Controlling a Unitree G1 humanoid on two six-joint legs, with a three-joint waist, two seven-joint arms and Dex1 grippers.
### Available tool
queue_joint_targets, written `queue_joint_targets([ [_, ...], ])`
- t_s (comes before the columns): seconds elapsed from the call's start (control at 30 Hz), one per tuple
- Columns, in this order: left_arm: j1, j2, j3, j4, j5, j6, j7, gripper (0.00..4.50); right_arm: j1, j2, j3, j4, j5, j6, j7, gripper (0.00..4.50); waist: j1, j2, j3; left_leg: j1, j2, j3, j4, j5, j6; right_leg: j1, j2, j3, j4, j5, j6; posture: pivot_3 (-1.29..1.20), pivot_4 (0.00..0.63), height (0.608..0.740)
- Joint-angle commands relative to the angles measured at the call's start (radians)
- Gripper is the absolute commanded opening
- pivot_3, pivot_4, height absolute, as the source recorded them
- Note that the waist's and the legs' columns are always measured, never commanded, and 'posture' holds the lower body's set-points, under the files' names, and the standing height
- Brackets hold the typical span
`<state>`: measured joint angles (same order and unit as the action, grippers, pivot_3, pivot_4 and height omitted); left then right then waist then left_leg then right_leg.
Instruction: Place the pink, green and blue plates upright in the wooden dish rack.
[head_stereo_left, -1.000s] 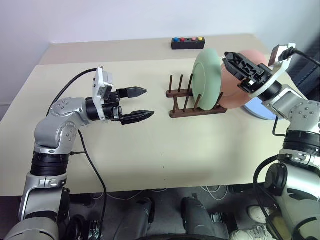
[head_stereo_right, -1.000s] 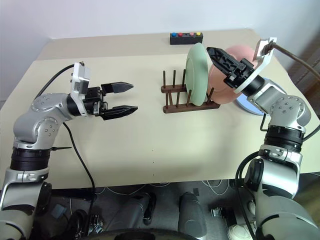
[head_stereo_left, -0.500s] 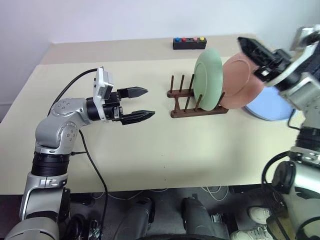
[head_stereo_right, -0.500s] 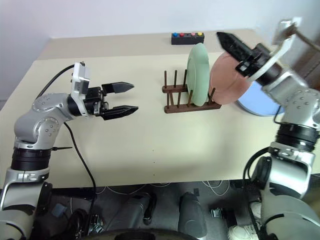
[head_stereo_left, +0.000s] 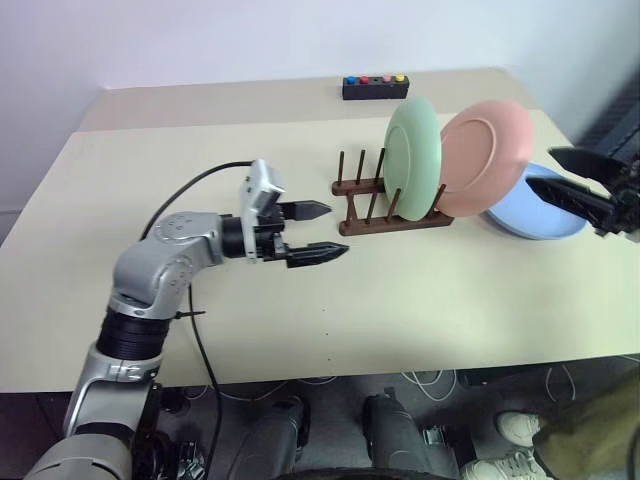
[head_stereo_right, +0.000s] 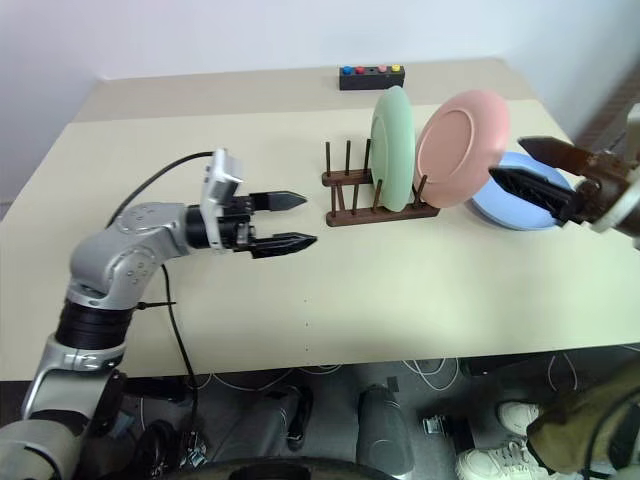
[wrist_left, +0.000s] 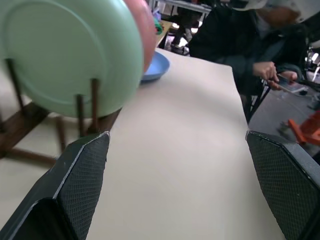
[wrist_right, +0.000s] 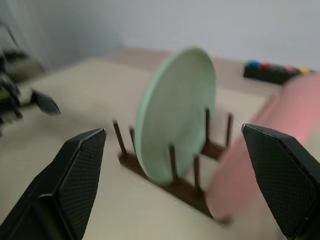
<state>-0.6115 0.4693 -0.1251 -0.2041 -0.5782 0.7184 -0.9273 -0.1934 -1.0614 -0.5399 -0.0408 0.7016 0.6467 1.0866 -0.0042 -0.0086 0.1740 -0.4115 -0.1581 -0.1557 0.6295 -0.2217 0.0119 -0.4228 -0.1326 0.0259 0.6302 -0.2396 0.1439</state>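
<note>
Behind the beige table (head_stereo_left: 420, 300) is a plain pale wall, and a small black box with coloured buttons (head_stereo_left: 375, 87) sits at the far edge.

From the left eye, the wooden dish rack (head_stereo_left: 385, 205) stands in the middle of the table. The green plate (head_stereo_left: 414, 156) stands upright between its pegs. The pink plate (head_stereo_left: 484, 155) leans at the rack's right end, tilted and not straight up. The blue plate (head_stereo_left: 535, 208) lies flat on the table, just right of the rack and partly behind the pink one. The right gripper (head_stereo_left: 570, 176) hangs near it with its fingers wide apart and nothing in them. It is the nearer one, so I think it should take the blue plate by its rim.

From the right eye, the left gripper (head_stereo_right: 290, 221) points at the rack from the left, fingers apart and empty.

The left wrist view looks along the table at the green plate in its pegs, with a seated person (wrist_left: 260, 45) beyond.

The right wrist view faces the green plate edge-on in the rack, the pink one beside it.
</note>
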Motion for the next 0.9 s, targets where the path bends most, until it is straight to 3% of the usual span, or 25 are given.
queue_joint_targets([
  [0.03,-0.033,-0.017,-0.050,-0.057,0.037,0.010,0.047,4.50,0.076,-0.026,0.032,-0.018,-0.144,-0.093,-0.029,4.45,0.003,0.000,0.000,0.000,0.000,0.001,0.001,0.000,0.000,0.000,0.000,0.000,0.000,0.000,0.000,0.00,0.150,0.740],
  [0.4,-0.068,-0.130,-0.218,-0.029,0.233,-0.019,0.187,4.50,-0.116,0.036,0.301,0.267,-0.434,-0.274,-0.192,4.45,-0.004,0.001,0.000,0.002,0.000,0.009,0.001,-0.001,0.002,0.000,0.000,0.007,0.000,0.001,0.001,0.00,0.150,0.740],
  [0.9,-0.093,-0.207,-0.240,-0.011,0.264,0.006,0.202,4.50,-0.361,0.155,0.423,0.628,-0.558,-0.318,-0.259,4.45,-0.006,0.001,0.000,0.002,0.000,0.009,0.001,-0.001,0.001,0.000,0.000,0.007,0.000,0.001,0.001,0.00,0.150,0.740],
])
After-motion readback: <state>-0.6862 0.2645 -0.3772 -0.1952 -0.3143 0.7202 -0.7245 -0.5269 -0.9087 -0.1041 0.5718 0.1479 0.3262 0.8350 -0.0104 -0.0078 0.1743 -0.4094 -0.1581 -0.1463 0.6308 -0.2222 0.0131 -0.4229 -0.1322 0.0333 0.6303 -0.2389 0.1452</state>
